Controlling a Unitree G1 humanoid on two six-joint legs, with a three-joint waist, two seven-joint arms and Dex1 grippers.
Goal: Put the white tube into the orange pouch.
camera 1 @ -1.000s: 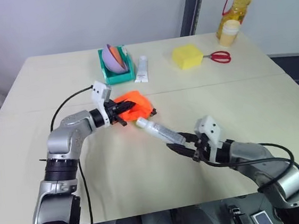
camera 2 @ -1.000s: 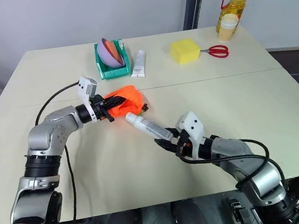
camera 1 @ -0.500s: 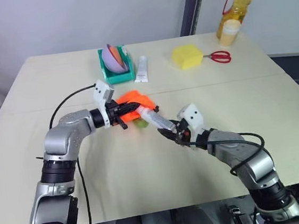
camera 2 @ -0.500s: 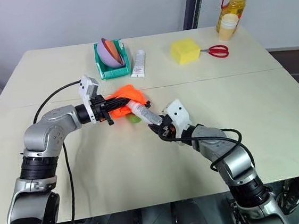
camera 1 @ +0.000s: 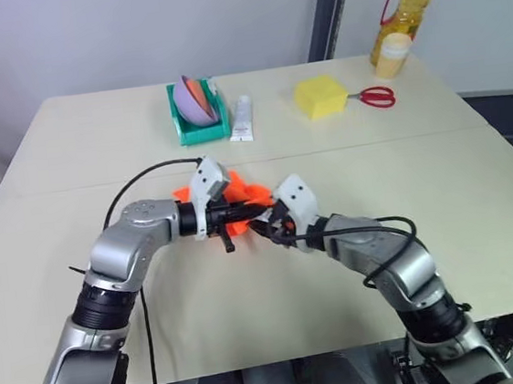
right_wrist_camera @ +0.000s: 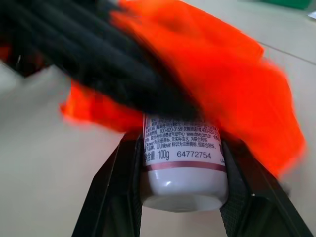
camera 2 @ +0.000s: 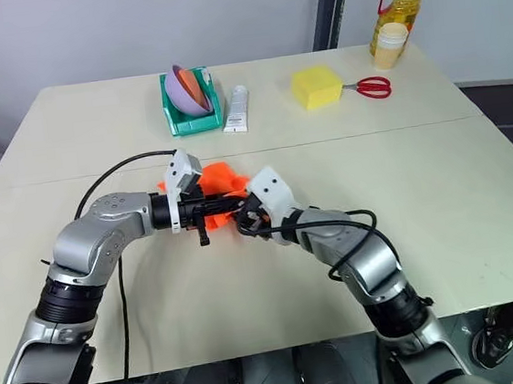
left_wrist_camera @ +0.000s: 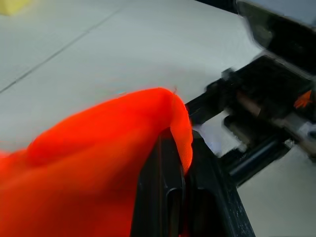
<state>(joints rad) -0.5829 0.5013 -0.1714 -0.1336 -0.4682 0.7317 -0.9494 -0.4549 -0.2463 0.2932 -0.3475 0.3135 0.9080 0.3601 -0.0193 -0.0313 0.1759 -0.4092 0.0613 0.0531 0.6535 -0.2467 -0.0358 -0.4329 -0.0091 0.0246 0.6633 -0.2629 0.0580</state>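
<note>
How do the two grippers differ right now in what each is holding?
The left gripper is shut on the orange pouch, pinching its fabric edge; the right gripper is shut on the white tube, a rigid round body that keeps its fingers apart. Both meet at the pouch, above the table.

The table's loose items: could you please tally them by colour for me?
White: 2, white tube, squeeze tube
Orange: 2, orange pouch, bowl
Yellow: 2, sponge, oil bottle
Red: 1, scissors
Green: 1, bowl rack
Purple: 1, bowl
Beige: 1, cup
Total: 10
</note>
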